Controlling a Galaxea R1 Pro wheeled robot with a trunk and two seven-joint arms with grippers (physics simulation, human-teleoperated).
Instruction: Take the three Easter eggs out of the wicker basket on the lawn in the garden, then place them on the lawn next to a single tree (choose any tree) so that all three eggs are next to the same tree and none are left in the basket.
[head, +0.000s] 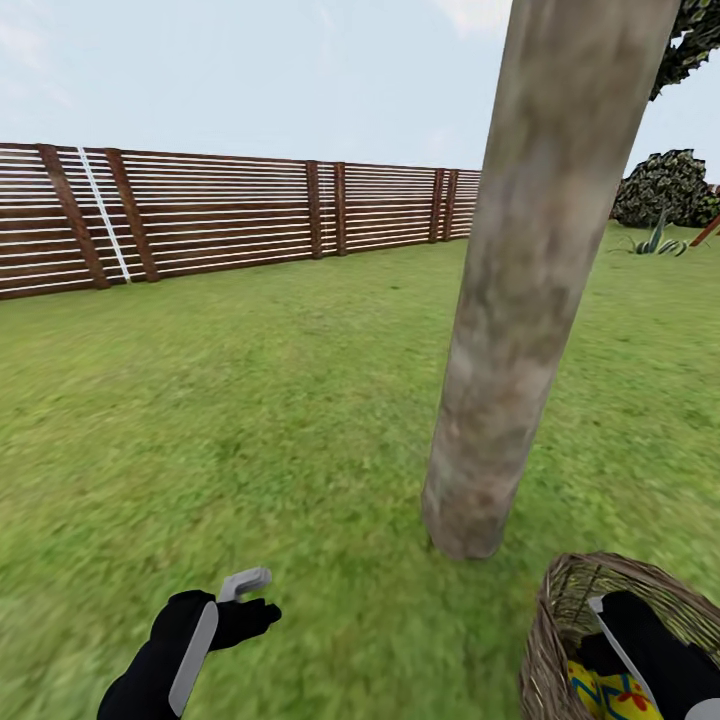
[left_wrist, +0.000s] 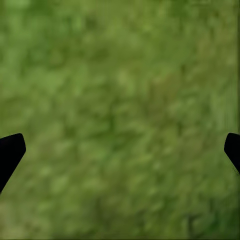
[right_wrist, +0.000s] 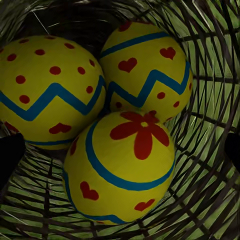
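1. Standing on the lawn, the tree is seen in the head view as a thick, pale grey-brown mottled trunk, its foot planted in the grass at about 5 o'clock from the picture's middle.
2. The wicker basket is placed at 4 o'clock from the trunk's foot, near it but apart, and is cut by the picture's lower edge.
3. The right gripper is lowered into the basket; its jaws are spread wide, with a dark fingertip at each side of the right wrist view, and nothing is clamped.
4. Three Easter eggs lie touching one another on the woven bottom: a dotted egg, a heart egg and a flower egg, each yellow with blue zigzags or bands.
5. The left gripper is held low over bare grass at 8 o'clock from the trunk's foot; its jaws are parted wide and empty in the left wrist view.
6. A brown slatted fence is seen at 10 o'clock, and a dark shrub at 2 o'clock.
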